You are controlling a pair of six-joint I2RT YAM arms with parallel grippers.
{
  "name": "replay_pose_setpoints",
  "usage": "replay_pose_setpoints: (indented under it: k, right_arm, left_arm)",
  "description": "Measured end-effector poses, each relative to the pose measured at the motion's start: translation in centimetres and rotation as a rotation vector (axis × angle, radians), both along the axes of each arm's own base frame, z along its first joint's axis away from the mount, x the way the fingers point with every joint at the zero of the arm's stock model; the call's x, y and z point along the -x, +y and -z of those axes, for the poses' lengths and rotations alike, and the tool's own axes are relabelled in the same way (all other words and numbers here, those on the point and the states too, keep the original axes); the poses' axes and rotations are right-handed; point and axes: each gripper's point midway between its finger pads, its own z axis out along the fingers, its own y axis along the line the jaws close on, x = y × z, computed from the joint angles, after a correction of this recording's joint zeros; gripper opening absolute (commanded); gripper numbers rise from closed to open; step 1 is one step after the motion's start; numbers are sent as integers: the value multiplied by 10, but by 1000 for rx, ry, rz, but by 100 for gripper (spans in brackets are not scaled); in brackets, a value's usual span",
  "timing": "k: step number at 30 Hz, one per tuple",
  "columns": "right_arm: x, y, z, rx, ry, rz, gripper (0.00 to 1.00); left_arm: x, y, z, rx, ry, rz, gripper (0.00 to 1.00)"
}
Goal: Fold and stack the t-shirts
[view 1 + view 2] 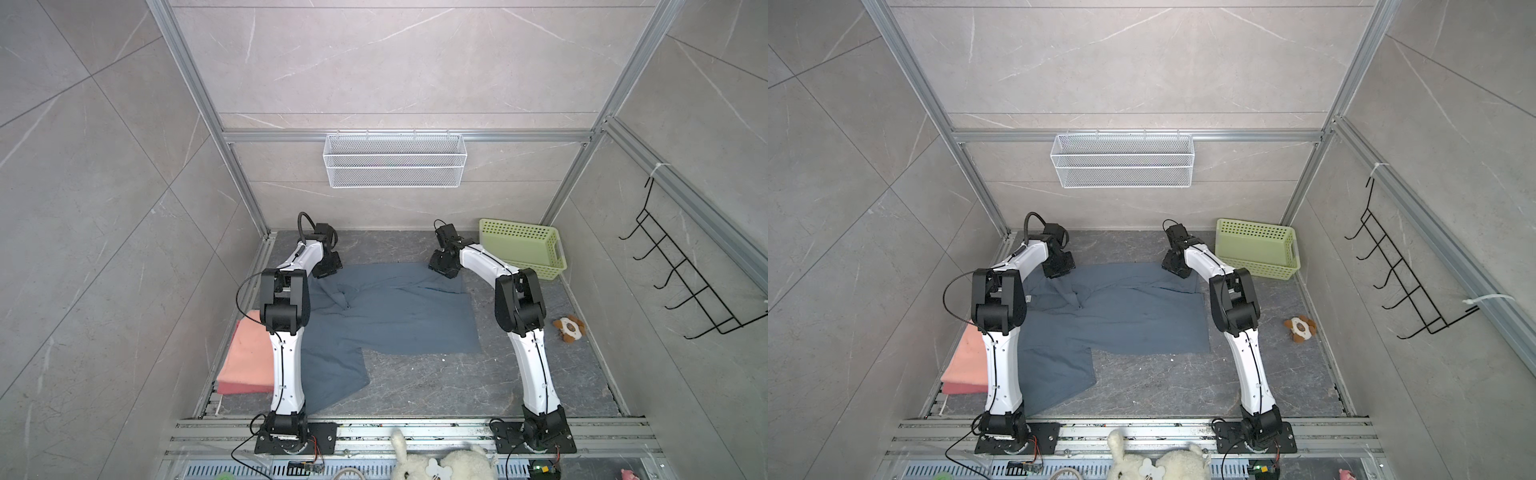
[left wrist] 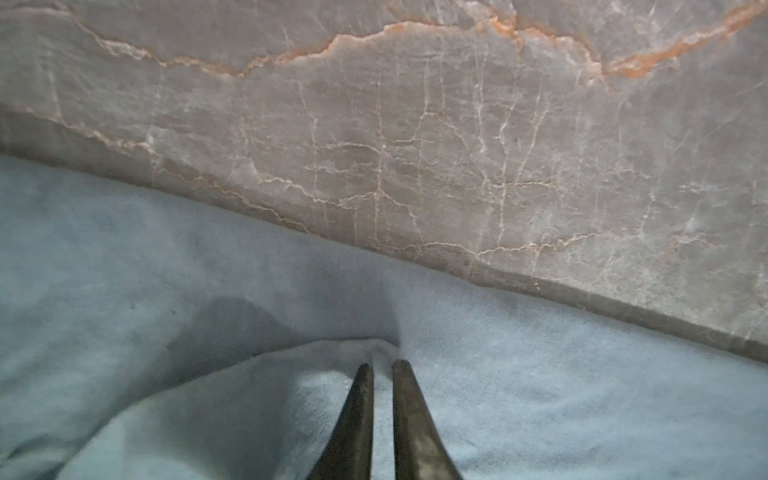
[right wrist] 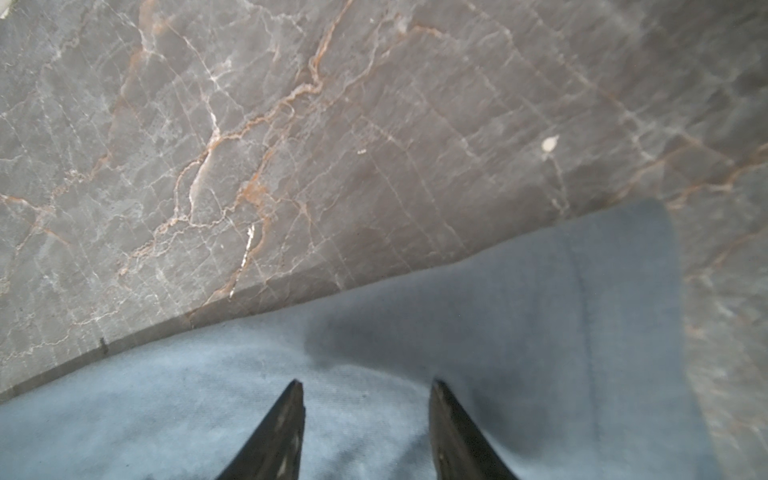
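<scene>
While one large slate blue-grey cotton t-shirt (image 1: 395,316) lay spread on the dark veined stone tabletop (image 1: 457,382), the left gripper (image 2: 382,365) had its two fingers clenched on a raised fold at its far edge. The right gripper (image 3: 365,384) stood released, two fingers apart over the far right corner. One salmon-pink folded pile (image 1: 245,353) lay at the left edge; I could not count its shirts.

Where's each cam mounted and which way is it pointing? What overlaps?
Top views: high over the arm bases, looking down toward the back wall; both arms, blue shirt, pink shirts, basket.
Left wrist: behind the left hand, facing down at the shirt edge and table; fingers pinching cloth.
Right wrist: behind the right hand, same aim; fingers apart.
Shared: the shirt's far edge.
</scene>
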Motion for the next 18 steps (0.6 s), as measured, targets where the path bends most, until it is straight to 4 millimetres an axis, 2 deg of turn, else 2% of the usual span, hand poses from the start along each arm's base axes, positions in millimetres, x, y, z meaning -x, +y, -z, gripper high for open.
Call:
replay_pose_setpoints:
  k: [1, 7, 11, 14, 18]
  right_arm:
    - [0, 0, 0, 0, 0, 0, 51]
    - [0, 0, 0, 0, 0, 0, 50]
    - [0, 0, 0, 1, 1, 0, 51]
    - [0, 0, 0, 0, 1, 0, 51]
    - [-2, 1, -2, 0, 3, 0, 50]
  left_arm:
    - [0, 0, 0, -1, 1, 1, 0]
    - [0, 0, 0, 1, 1, -1, 0]
    - [3, 0, -8, 1, -9, 0, 0]
    - [15, 2, -28, 2, -30, 0, 0]
    - [39, 5, -66, 3, -74, 0, 0]
